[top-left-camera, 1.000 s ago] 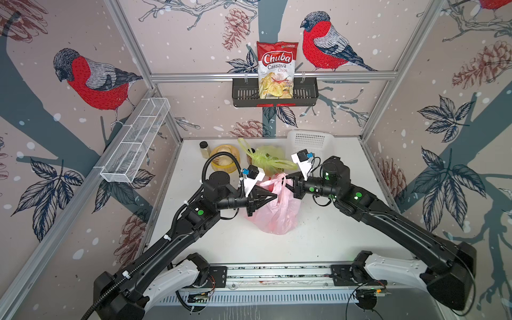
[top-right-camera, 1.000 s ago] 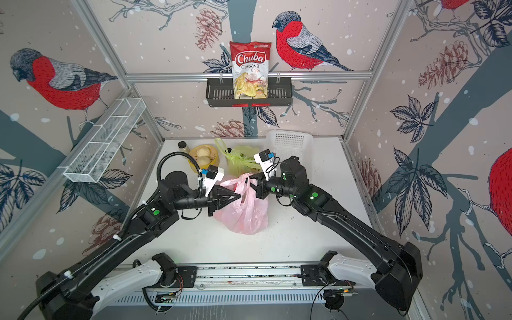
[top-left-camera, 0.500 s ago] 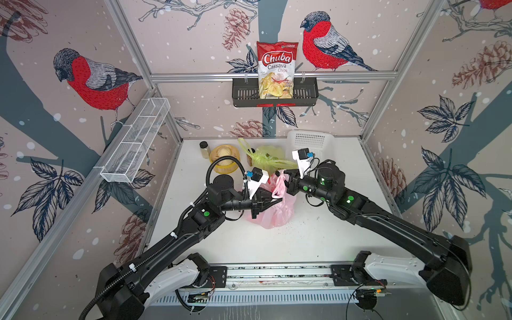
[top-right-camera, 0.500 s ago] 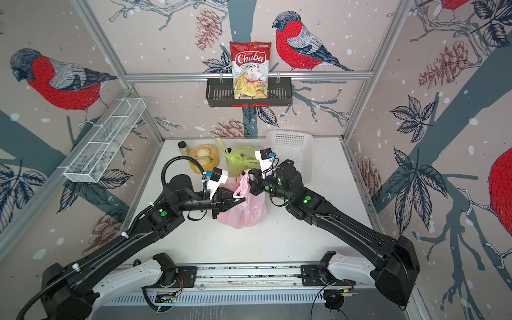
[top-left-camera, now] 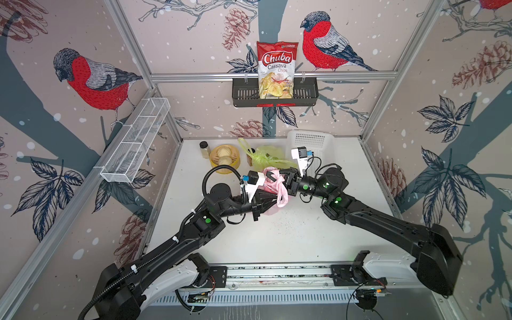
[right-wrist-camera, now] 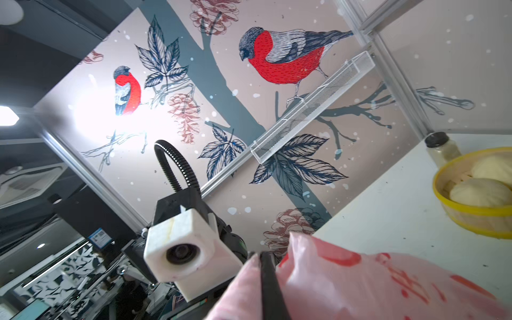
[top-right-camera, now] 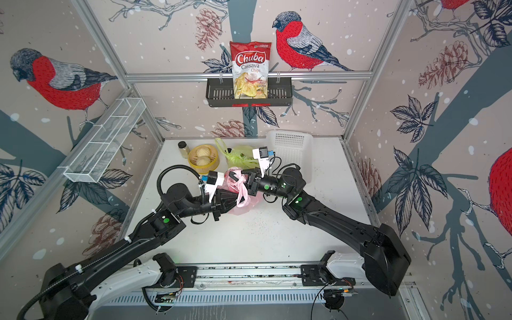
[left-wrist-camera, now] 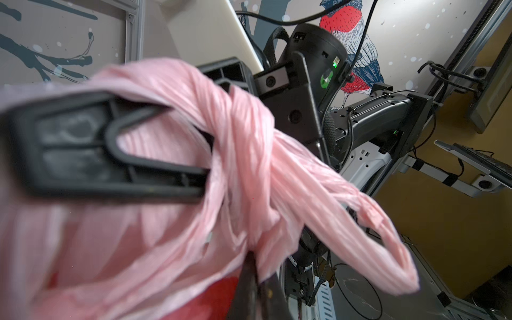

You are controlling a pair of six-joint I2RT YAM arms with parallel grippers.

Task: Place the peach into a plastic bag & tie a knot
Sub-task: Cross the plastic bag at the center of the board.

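Pink plastic bag point(top-left-camera: 282, 194) hangs bunched between the two hands over the middle of the white table point(top-left-camera: 277, 238), as both top views show point(top-right-camera: 243, 206); whether its underside touches the table I cannot tell. The left hand point(top-left-camera: 275, 198) reaches in from the robot's left with its jaws pressed together on a gathered fold of the bag. In the left wrist view its dark fingertips point(left-wrist-camera: 249, 282) meet just where the twisted plastic narrows. The right hand point(top-left-camera: 284, 177) comes in from the opposite side, just behind the left one, and its jaws are likewise clamped on the pink plastic. In the right wrist view its thin black fingers point(right-wrist-camera: 268, 288) lie together with bag on both sides. The left wrist view shows one finger of the right hand point(left-wrist-camera: 110, 155) poking through the handles, which wrap over it in a loose twist, while a handle loop point(left-wrist-camera: 374, 243) dangles free. The peach is hidden: a red patch point(left-wrist-camera: 210, 299) low in the bag may be fruit or print, and I cannot tell which. At the back of the table stand a green bag point(top-left-camera: 266, 156), a yellow basket point(top-left-camera: 214, 166) holding two pale buns, a small jar point(top-left-camera: 204, 148) and a white basket point(top-left-camera: 313, 144). A chips packet point(top-left-camera: 275, 69) sits in a black rack point(top-left-camera: 243, 94) on the back wall.
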